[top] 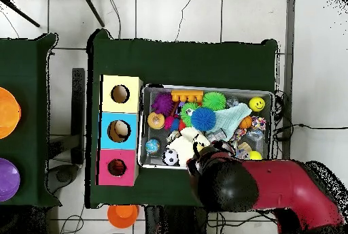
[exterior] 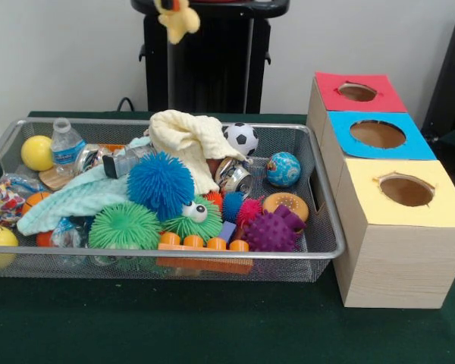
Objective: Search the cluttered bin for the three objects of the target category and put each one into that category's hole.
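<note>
Yellow duck-like toy (exterior: 177, 18) dangling at top centre of the front view, before the black pedestal (exterior: 208, 57), high above the wire mesh bin (exterior: 322, 205). Gripper barely in sight at the top edge there and mostly hidden under the red arm (top: 272, 187) in the overhead view; it is nearly closed, holding the toy. Bin on the green bench (exterior: 212, 326), packed with a blue spiky ball (exterior: 159, 182), green spiky ball (exterior: 123, 225), purple spiky ball (exterior: 275, 230), soccer ball (exterior: 243, 138), cream cloth (exterior: 189, 140) and water bottle (exterior: 65, 145). Red-topped hole (exterior: 356, 92) at upper right of the front view, farthest of three box openings, unoccupied.
</note>
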You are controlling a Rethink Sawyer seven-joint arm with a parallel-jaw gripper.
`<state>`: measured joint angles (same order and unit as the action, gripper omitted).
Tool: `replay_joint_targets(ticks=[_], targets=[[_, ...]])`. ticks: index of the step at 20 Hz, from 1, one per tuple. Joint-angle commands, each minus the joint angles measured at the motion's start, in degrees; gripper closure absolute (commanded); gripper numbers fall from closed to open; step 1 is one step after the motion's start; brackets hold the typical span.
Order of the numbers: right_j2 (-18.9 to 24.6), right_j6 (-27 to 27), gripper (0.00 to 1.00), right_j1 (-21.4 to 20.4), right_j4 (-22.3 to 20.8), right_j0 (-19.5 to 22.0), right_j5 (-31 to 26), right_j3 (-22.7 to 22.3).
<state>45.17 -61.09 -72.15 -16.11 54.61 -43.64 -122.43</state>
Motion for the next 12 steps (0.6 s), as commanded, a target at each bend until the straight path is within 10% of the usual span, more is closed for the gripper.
replay_joint_targets(ticks=[1,12], targets=[[-2.88,-10.77,1.0,-1.18,4.02,-4.46,2.84,-5.01],[-8.11,-17.1,1.0,3.41,6.89,-13.78,11.92,-6.16]])
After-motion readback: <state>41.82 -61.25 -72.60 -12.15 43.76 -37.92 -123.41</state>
